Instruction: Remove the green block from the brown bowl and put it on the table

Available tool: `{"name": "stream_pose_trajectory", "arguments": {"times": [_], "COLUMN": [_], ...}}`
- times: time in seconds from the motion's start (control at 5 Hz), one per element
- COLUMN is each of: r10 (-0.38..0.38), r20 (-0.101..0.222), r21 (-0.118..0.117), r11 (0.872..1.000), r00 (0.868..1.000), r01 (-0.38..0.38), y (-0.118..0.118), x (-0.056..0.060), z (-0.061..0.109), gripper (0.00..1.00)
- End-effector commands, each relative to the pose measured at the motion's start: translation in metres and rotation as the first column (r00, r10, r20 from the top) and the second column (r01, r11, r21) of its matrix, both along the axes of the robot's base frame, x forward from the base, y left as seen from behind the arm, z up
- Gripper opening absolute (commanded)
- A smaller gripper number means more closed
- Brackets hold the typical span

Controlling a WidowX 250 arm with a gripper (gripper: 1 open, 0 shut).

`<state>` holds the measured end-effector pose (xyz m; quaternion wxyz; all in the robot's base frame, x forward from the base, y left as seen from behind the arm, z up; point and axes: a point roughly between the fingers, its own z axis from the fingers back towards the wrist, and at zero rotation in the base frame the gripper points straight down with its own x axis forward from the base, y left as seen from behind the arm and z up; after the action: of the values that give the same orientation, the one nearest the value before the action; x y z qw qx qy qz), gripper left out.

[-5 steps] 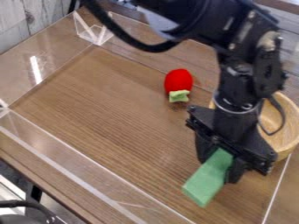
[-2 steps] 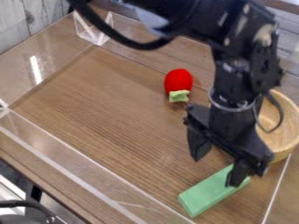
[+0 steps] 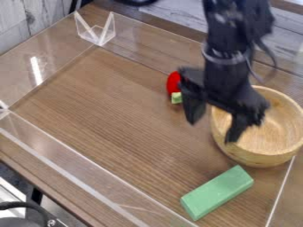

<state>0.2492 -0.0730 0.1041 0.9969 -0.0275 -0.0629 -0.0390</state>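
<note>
The green block (image 3: 218, 193) lies flat on the table (image 3: 106, 115) near the front right edge, apart from everything else. The brown bowl (image 3: 270, 146) stands behind it at the right, holding nothing that I can see. My gripper (image 3: 214, 122) hangs above the table at the bowl's left rim, pointing down, its dark fingers (image 3: 192, 113) spread wide and open with nothing between them. It is well above and behind the block.
A small red object with a green tip (image 3: 174, 86) lies on the table just left of the gripper, partly hidden by it. Clear acrylic walls (image 3: 48, 146) run along the table's edges, with a clear bracket (image 3: 94, 30) at the back left.
The gripper opened and let go of the green block, which now lies flat on the table. The gripper then rose and moved back toward the bowl.
</note>
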Motion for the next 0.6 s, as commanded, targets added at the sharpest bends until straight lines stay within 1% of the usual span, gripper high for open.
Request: {"name": "stream_pose_trajectory", "arguments": {"times": [0.0,0.2,0.4], "r10": [-0.020,-0.065,-0.069], "r20": [0.067,0.058,0.041], "r21": [-0.020,-0.021,-0.020], "r11": [1.000,0.998,0.997], "r00": [0.998,0.996,0.997], "r01": [0.022,0.067,0.070], "y": [0.017,0.017,0.016], "x": [0.020,0.028,0.028], "z": [0.017,0.010,0.003], "gripper": [1.00,1.00,1.00]}}
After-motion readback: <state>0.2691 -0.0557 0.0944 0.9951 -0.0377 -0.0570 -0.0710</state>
